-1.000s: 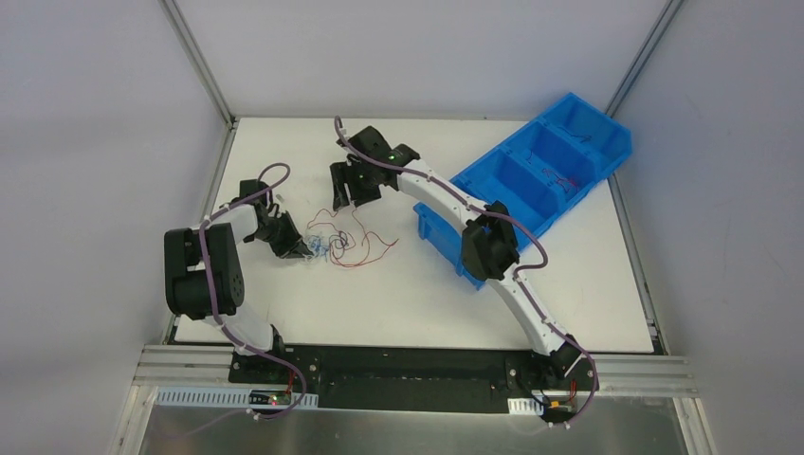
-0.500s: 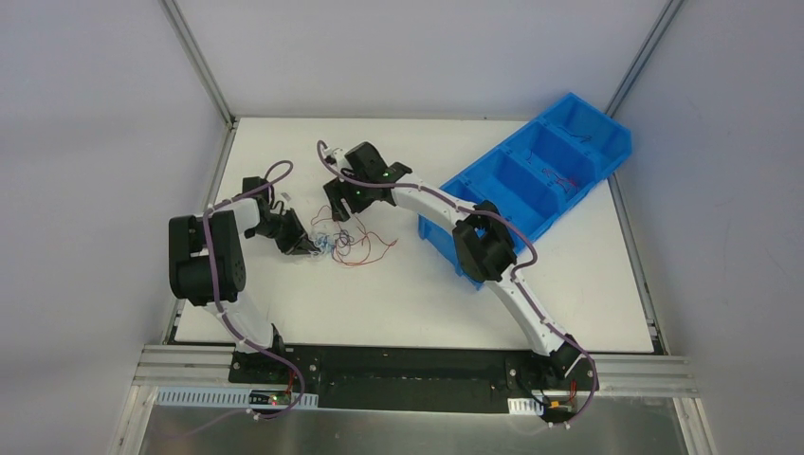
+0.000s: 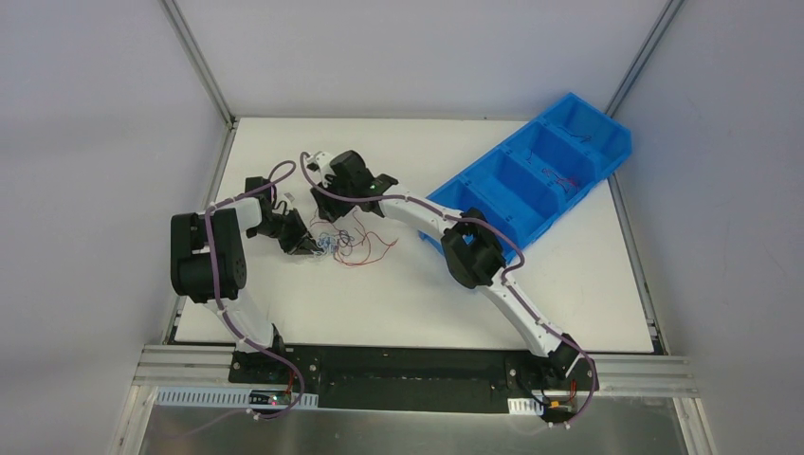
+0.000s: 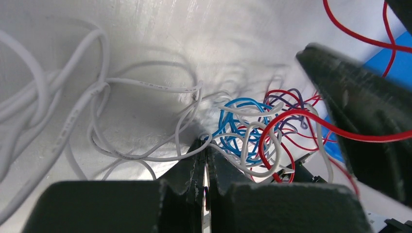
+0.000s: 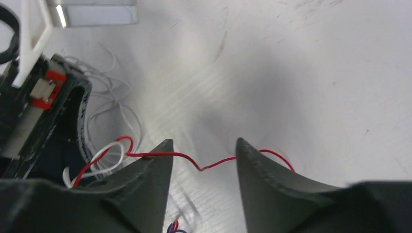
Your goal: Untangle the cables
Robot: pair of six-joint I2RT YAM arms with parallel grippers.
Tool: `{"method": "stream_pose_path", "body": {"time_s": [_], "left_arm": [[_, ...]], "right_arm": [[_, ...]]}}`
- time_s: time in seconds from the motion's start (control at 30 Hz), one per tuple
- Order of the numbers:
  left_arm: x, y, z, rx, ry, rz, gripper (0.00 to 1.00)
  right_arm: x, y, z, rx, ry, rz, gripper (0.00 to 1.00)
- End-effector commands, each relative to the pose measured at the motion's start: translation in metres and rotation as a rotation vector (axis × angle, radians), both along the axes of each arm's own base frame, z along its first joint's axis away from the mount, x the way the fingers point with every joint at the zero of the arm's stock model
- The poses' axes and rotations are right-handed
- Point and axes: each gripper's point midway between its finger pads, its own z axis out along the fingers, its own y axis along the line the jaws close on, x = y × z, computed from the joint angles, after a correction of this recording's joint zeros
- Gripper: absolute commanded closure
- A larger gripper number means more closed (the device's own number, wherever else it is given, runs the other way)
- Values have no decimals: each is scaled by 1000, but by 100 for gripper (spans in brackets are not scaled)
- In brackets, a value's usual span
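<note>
1. The cables (image 3: 343, 242) lie as a small knot of red, blue and white strands on the white table (image 3: 427, 294). The knot is between the two arms and well apart from the blue bin (image 3: 571, 102).
2. The left gripper (image 4: 204, 145) has its fingers pressed together at the edge of the knot. They seem to pinch a white strand there, although the exact strand is hard to tell.
3. The right gripper (image 5: 201, 150) is spread and low over the table. A loose red wire (image 5: 201, 166) runs across the gap between its fingertips.
4. The step in hand, as I judge it, is to catch this red wire while the left side anchors the knot.
5. To do it well, the right fingers should go down until the wire is fully between them, and close only then. The wire is very thin and can slip under a tip.
6. After this, a slow pull away from the left gripper is best. A fast pull can tighten the loops or drag the whole knot.
7. The left grip should be firm, so that only one strand comes out.
8. I can read no brand, label or writing in any view. A small red part on the left gripper shows no letters.
</note>
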Motion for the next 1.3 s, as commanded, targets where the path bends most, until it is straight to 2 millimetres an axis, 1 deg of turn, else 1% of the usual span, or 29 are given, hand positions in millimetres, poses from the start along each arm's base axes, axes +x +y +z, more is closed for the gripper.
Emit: {"method": "stream_pose_path", "body": {"time_s": [0.0, 0.07, 0.13, 0.2, 0.23, 0.3, 0.37, 0.43, 0.5, 0.53, 0.57, 0.6, 0.63, 0.73, 0.87, 0.97, 1.07, 1.17, 1.27], "left_arm": [[-10, 1, -12, 27, 51, -13, 100], [-11, 1, -12, 30, 53, -11, 100], [-11, 3, -13, 44, 55, -8, 100], [-14, 8, -16, 72, 69, -1, 100], [-16, 12, -18, 95, 87, 7, 100], [-21, 20, -22, 130, 118, 23, 100], [-27, 28, -26, 160, 151, 51, 100], [-32, 35, -30, 172, 183, 82, 100], [-36, 40, -34, 180, 207, 107, 100], [-37, 43, -35, 186, 215, 115, 100], [-38, 44, -36, 191, 224, 122, 100], [-39, 46, -37, 196, 232, 128, 100], [-40, 47, -38, 200, 238, 131, 100], [-40, 53, -40, 217, 252, 149, 100], [-40, 59, -42, 232, 266, 173, 100], [-41, 62, -42, 242, 269, 177, 100], [-41, 62, -42, 244, 267, 176, 100], [-39, 60, -40, 230, 252, 166, 100], [-35, 62, -36, 238, 233, 166, 100]], "right_arm": [[31, 8, 25, 65, -113, -43, 60], [37, 6, 27, 61, -127, -66, 78], [41, 2, 37, 60, -145, -93, 100], [47, -3, 56, 69, -163, -141, 100], [51, -9, 70, 73, -176, -174, 100], [54, -19, 106, 96, -205, -218, 100], [60, -37, 150, 125, -267, -294, 100], [66, -59, 198, 176, -317, -367, 100], [73, -87, 243, 239, -330, -444, 100], [72, -100, 273, 290, -329, -471, 100], [73, -110, 285, 313, -321, -497, 100], [68, -123, 314, 357, -340, -512, 100], [61, -131, 332, 384, -354, -519, 100], [39, -152, 381, 470, -377, -530, 100], [4, -186, 446, 586, -425, -541, 100], [-18, -210, 489, 653, -472, -542, 100], [-37, -223, 516, 684, -497, -515, 100], [-55, -230, 532, 711, -485, -481, 100], [-72, -234, 544, 740, -461, -443, 100]]}}
